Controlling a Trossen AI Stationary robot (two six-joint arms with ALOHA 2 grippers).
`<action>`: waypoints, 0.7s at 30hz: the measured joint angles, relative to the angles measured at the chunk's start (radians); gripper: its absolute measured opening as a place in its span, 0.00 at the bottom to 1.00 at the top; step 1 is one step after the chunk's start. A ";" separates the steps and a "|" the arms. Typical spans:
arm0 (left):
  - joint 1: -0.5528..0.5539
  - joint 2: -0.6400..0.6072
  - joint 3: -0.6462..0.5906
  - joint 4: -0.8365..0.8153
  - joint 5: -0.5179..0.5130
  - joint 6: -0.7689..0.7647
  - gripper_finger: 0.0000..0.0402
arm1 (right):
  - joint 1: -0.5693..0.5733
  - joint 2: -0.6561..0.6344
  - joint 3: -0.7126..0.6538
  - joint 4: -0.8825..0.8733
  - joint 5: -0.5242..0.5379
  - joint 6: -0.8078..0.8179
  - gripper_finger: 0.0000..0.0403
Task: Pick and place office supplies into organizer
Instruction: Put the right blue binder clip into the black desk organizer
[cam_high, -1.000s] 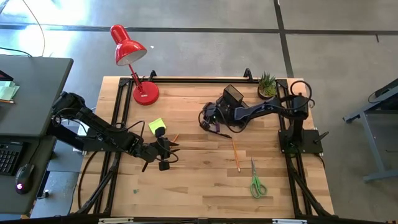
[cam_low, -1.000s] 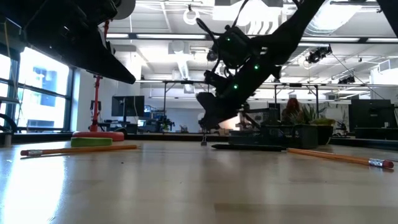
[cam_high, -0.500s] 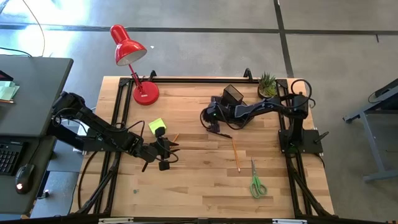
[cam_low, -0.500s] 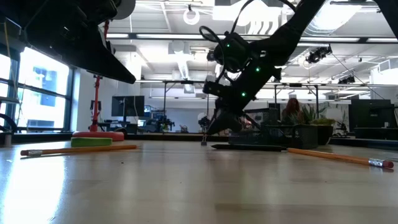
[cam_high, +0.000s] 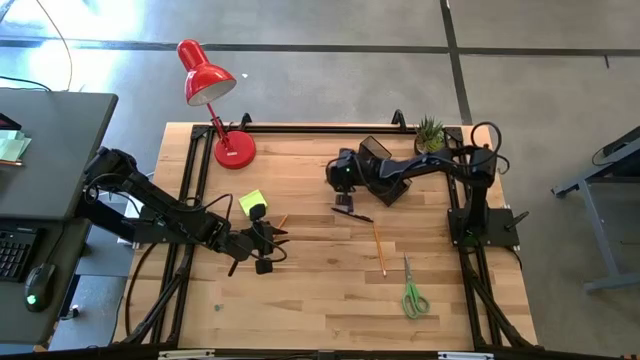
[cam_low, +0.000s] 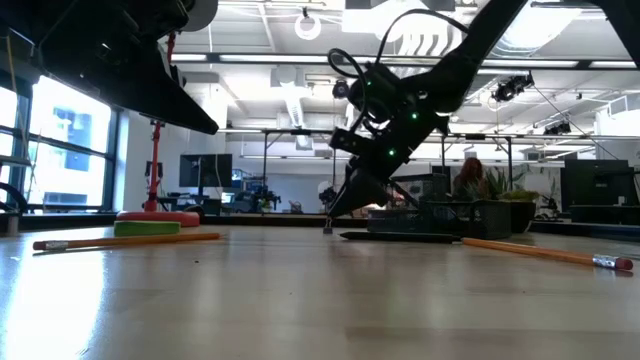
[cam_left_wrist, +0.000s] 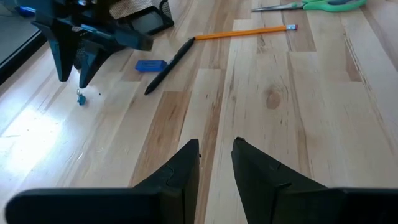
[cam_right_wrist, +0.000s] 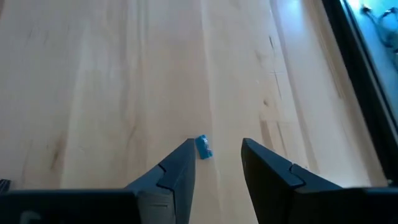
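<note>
Reach step: the right claw (cam_right_wrist: 215, 163), fingers parted and empty, hangs just beside the organizer (cam_high: 375, 152), above what looks like a small blue clip (cam_right_wrist: 203, 147). Next comes lowering and closing on it. The left claw (cam_left_wrist: 215, 163), parted and empty, waits well apart.

floor: grey concrete (cam_high: 330, 70) | desk (cam_high: 45, 150) at left | ceiling lights (cam_low: 560, 45) | windows (cam_low: 60, 150)

Both arms are dark, near-black, built of jointed segments with black cables looping alongside them. The right arm (cam_high: 420, 168), at the frame's upper right, shows small green lights near its wrist. Each wrist view shows two matte black, wedge-shaped fingers (cam_left_wrist: 180, 174) with angular inner faces.
</note>
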 joint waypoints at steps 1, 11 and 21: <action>0.000 0.000 0.000 0.000 0.000 0.000 0.21 | -0.005 0.000 0.000 0.000 -0.016 0.000 0.31; 0.000 0.000 0.000 0.001 -0.006 0.003 0.21 | -0.023 0.000 0.000 0.013 -0.068 -0.006 0.31; 0.000 0.000 0.000 0.001 -0.007 0.003 0.21 | -0.024 0.000 0.000 0.030 -0.075 0.023 0.31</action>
